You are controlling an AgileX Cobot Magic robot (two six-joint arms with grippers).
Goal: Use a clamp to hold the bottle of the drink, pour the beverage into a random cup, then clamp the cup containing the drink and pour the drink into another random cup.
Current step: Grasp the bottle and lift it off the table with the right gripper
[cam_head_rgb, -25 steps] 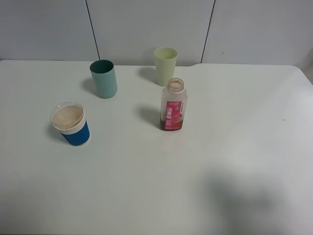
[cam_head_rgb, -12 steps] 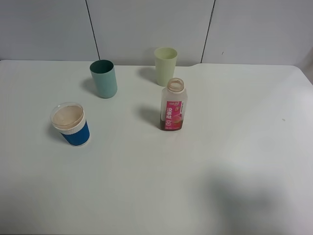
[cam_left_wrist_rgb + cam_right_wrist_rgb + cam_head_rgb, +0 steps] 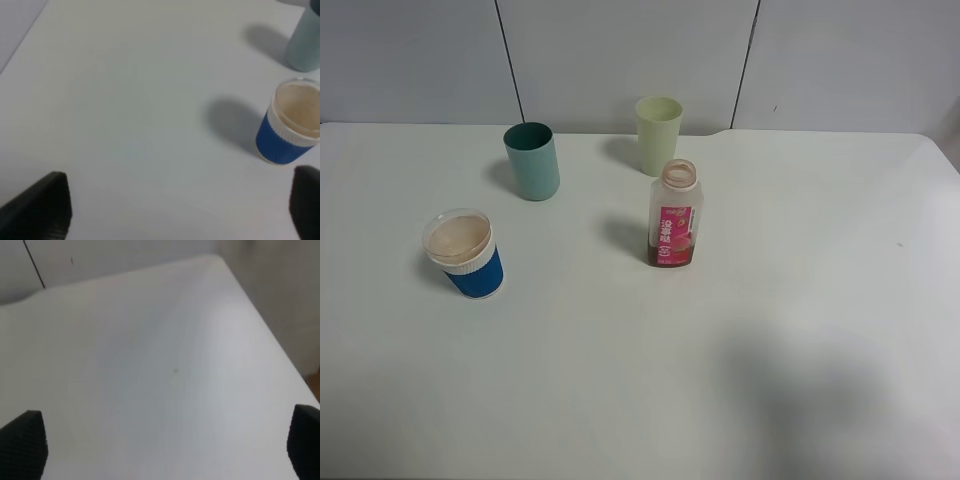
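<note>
We see the bottle (image 3: 675, 215) upright mid-counter (image 3: 620, 380), dark drink (image 3: 670, 258) at its bottom, blue cup (image 3: 465, 255) well left; left fingers (image 3: 40, 210) and right fingers (image 3: 22, 442) gape wide, holding nothing.

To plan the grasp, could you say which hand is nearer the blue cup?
Left. The blue cup stands just ahead of the left hand; the right hand faces only table.

Translucent plastic bottle (image 3: 675, 205), clear plastic blue-sleeved cup (image 3: 470, 268), smooth matt table (image 3: 620, 380)
</note>
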